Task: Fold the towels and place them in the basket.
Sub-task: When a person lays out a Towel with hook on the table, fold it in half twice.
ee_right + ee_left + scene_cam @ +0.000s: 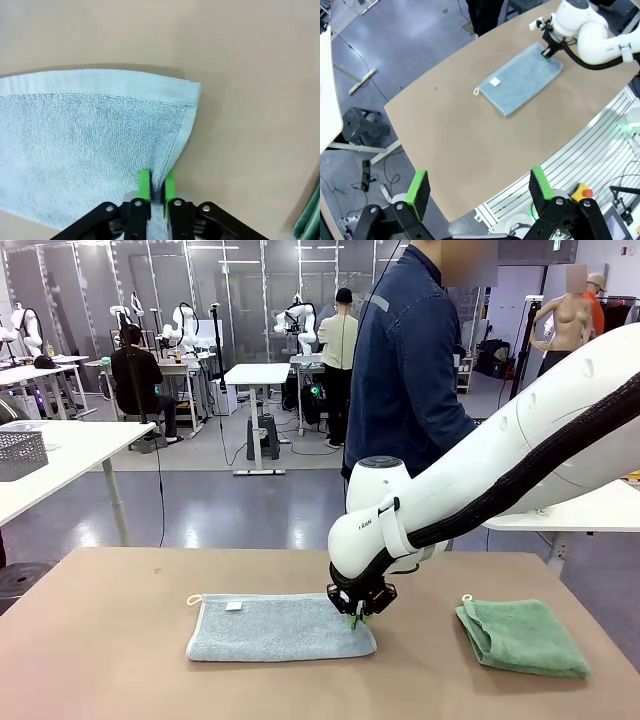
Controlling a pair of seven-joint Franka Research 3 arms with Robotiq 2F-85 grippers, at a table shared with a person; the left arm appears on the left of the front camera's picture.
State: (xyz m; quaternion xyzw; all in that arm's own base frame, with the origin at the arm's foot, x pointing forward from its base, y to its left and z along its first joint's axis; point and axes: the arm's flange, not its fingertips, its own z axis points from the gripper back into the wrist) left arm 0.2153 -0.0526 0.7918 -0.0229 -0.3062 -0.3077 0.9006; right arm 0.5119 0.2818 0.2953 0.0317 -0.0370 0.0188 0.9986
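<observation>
Evidently the right claw (358, 617) has pinched the right-hand short edge of the pale blue-grey towel (280, 628), near the middle of the front view: in the right wrist view its green pads (144, 185) stand nearly together with a ridge of terry squeezed up between them. Gripping at that hem makes sense, since an edge lifted from there can be carried over toward the end with the loop and white label (234, 606) to halve the cloth. That towel lies flat and spread lengthwise on the bench (120, 660), label side up, which suits a first fold.

The mint green towel (523, 636) sits at the lower right of the front view, well apart from the blue one, already doubled over and rumpled, seemingly parked until its turn.

The left claw (479, 187) hangs high above the bench's near corner with its fingers spread wide and nothing between them, probably kept clear so the right arm has room.

A person in a dark jacket (405, 360) stands at the far side.
</observation>
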